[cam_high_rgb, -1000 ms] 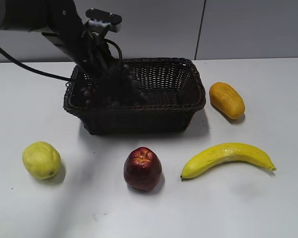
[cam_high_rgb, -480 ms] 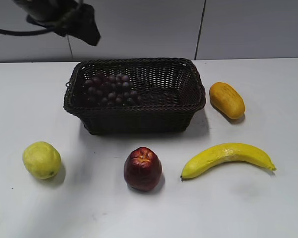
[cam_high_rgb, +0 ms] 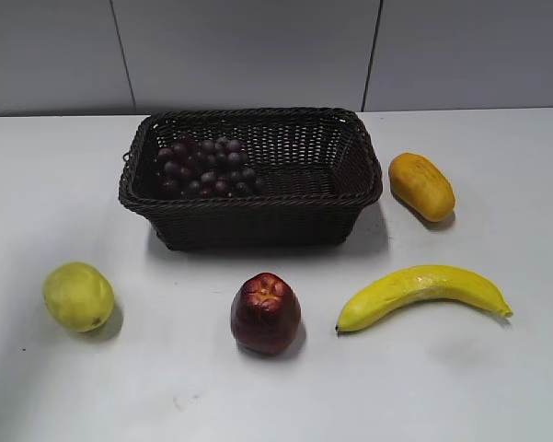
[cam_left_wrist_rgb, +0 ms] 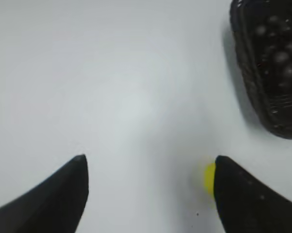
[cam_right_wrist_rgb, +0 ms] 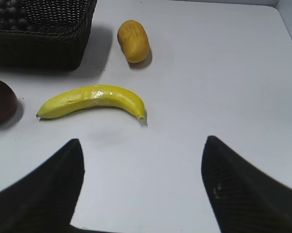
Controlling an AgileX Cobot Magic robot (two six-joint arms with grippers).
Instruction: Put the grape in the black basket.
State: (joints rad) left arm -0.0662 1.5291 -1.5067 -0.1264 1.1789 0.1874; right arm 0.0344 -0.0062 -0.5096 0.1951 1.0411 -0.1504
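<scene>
The grape bunch [cam_high_rgb: 205,167] lies inside the black basket [cam_high_rgb: 258,217], in its left half. The basket also shows in the left wrist view [cam_left_wrist_rgb: 255,87] at the upper right, with blurred grapes [cam_left_wrist_rgb: 282,53] inside, and in the right wrist view [cam_right_wrist_rgb: 43,46] at the top left, with grapes [cam_right_wrist_rgb: 9,14] in its corner. My left gripper [cam_left_wrist_rgb: 150,170] is open and empty above bare table, left of the basket. My right gripper [cam_right_wrist_rgb: 142,155] is open and empty above the table, in front of the banana. Neither arm shows in the exterior view.
On the white table lie a yellow-green lemon [cam_high_rgb: 77,296], a dark red apple [cam_high_rgb: 265,312], a banana [cam_high_rgb: 421,293] and a yellow-orange mango [cam_high_rgb: 421,186]. A sliver of the lemon [cam_left_wrist_rgb: 210,178] shows by the left gripper's right finger. A grey wall stands behind.
My left arm left the grape bunch in the basket, rose away to the upper left and went out of the exterior view. The grapes stay in the basket.
</scene>
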